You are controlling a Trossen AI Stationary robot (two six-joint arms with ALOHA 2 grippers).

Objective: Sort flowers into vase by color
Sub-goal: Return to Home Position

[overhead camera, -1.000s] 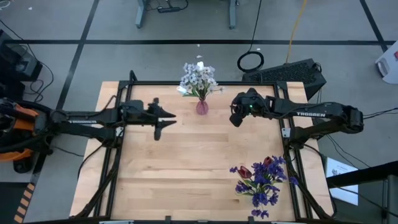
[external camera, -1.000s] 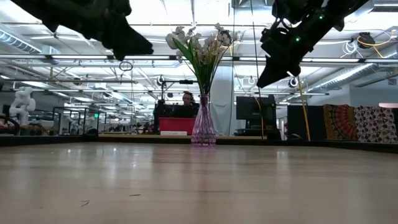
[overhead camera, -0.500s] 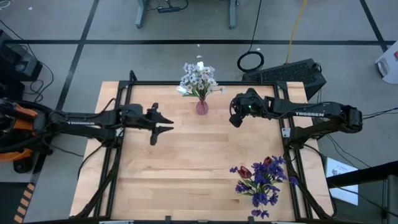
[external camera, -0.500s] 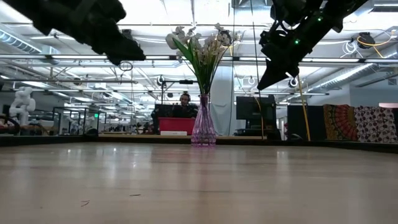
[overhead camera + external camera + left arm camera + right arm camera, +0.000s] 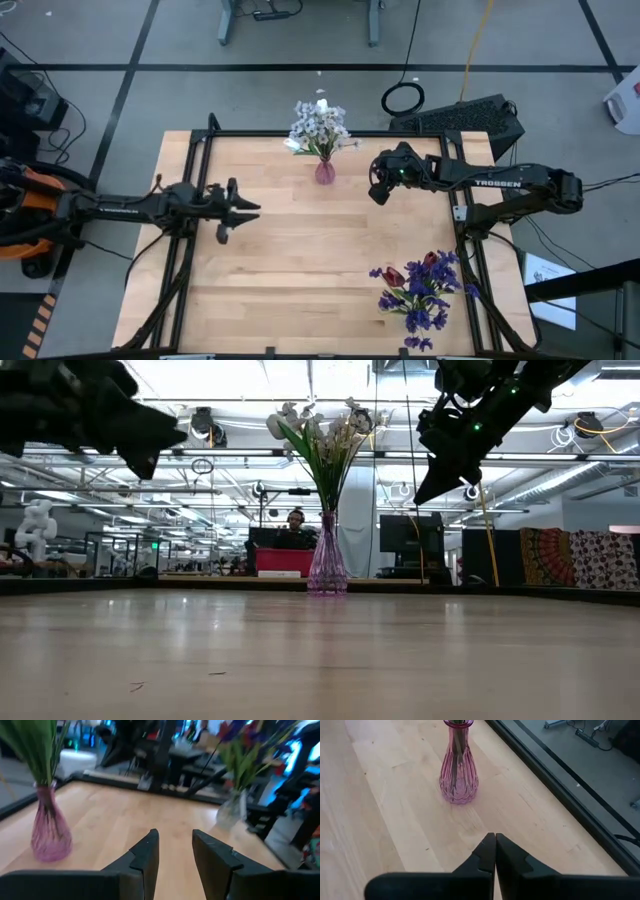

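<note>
A pink glass vase stands at the table's far middle and holds white flowers on green stems. Purple and dark red flowers stand in a clear vase at the near right. My right gripper hangs shut and empty above the table, just right of the pink vase. My left gripper is open and empty. It points level across the table from the left side.
A black frame rail runs along the table's far edge behind the pink vase. Bare wood lies between the two arms and toward the near edge. In the low view a person sits at a desk far behind the table.
My left gripper has drawn back toward the table's left edge and sunk a little, still open. My right gripper has stayed in place and shut its fingers on nothing.
</note>
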